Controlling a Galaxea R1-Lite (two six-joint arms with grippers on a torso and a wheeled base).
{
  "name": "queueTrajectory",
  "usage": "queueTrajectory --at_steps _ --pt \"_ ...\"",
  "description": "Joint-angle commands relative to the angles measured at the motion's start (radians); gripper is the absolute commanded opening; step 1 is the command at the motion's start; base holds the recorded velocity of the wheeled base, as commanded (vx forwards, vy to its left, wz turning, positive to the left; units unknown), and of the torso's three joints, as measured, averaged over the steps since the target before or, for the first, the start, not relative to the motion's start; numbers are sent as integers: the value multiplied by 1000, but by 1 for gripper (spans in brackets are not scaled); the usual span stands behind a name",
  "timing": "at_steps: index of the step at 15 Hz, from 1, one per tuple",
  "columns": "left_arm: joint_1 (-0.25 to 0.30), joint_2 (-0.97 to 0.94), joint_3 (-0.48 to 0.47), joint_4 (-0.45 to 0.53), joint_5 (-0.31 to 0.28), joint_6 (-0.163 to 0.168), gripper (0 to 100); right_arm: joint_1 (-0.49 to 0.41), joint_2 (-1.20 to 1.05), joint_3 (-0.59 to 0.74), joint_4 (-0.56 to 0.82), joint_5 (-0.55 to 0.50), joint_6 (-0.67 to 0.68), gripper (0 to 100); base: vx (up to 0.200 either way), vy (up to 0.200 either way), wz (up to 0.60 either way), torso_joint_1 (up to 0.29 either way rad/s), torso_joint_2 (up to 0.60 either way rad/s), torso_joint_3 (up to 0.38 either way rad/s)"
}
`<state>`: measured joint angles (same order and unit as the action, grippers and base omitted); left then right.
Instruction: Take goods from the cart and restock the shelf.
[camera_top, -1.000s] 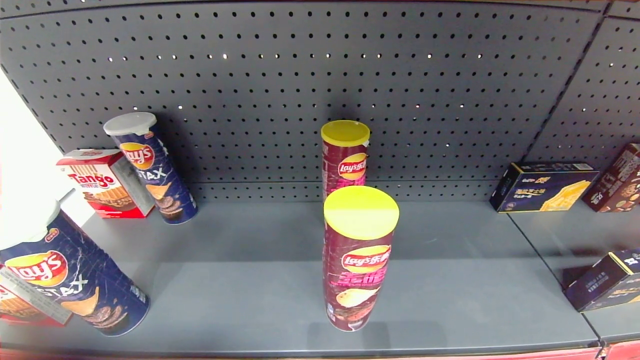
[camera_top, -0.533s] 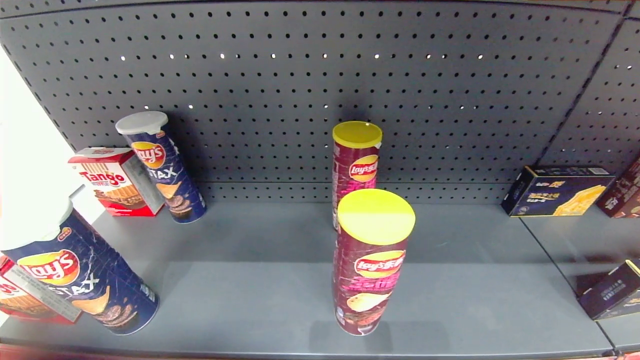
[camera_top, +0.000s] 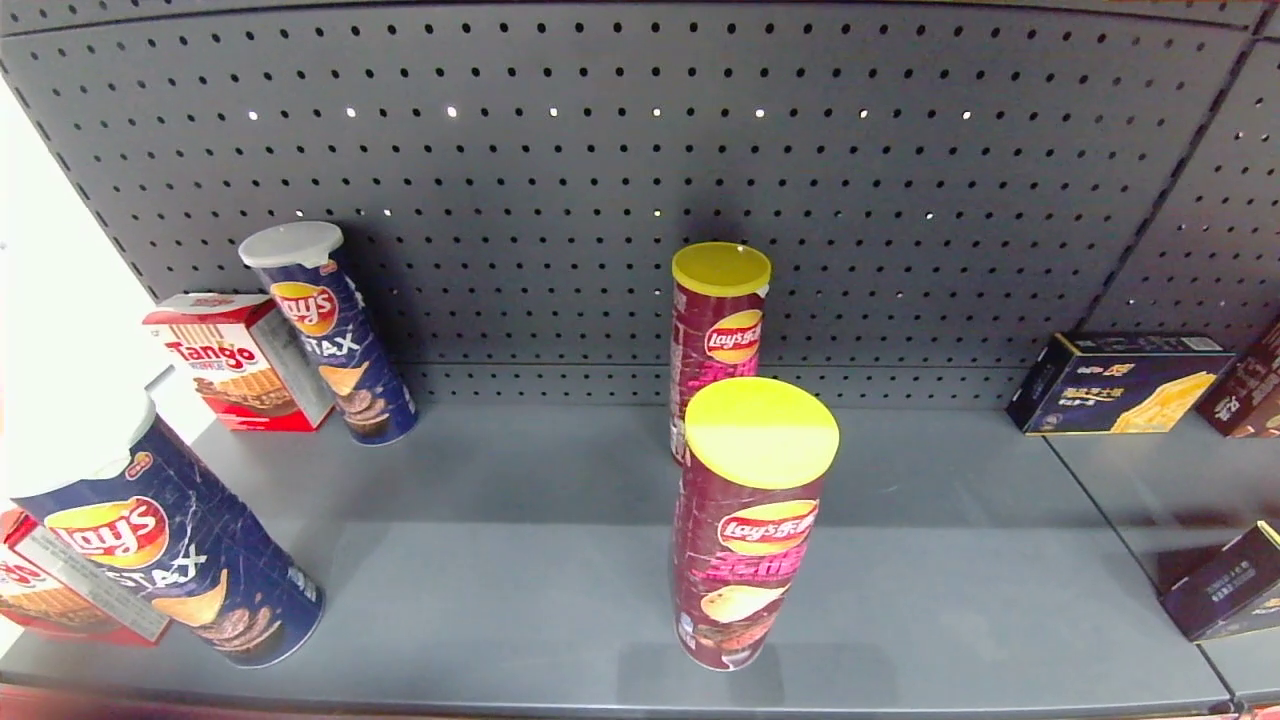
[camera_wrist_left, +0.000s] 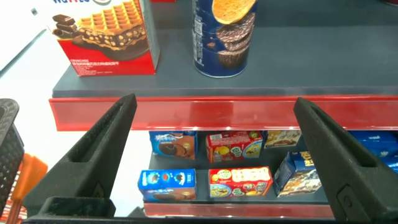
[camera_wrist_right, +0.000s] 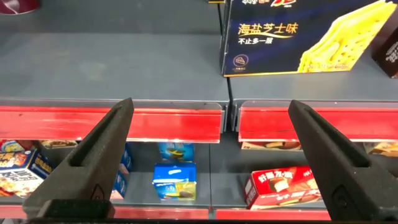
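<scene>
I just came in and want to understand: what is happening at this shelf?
The robot is restocking a shelf, but right now it handles nothing. The left gripper and right gripper are open and empty, in front of the shelf's red edge. Two maroon cans stand mid-shelf, one behind the other; blue cans stand at the left.

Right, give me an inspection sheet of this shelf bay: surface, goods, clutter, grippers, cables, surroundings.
Surface: grey shelf board, goods standing apart on it.
Job's things: front maroon can and back maroon can, yellow lids, upright, one behind the other; near blue can; far blue can beside the red wafer box; dark biscuit box at the right.
Clutter: nothing seen.
Grippers: left gripper and right gripper both open, empty, facing the red shelf edge.
Cables: nothing seen.
Surroundings: grey pegboard behind; lower shelf with small boxes.
</scene>
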<state>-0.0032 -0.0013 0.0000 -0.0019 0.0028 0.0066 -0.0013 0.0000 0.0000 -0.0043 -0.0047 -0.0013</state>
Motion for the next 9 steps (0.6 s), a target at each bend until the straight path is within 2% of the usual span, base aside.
queueTrajectory --at_steps 1,9 --pt "0 1 0 -1 2 -2 100 -2 0 0 0 0 0 100 0 0 0 0 0 0" --pt "0 1 0 -1 3 -2 100 0 0 0 0 0 0 100 0 0 0 0 0 0"
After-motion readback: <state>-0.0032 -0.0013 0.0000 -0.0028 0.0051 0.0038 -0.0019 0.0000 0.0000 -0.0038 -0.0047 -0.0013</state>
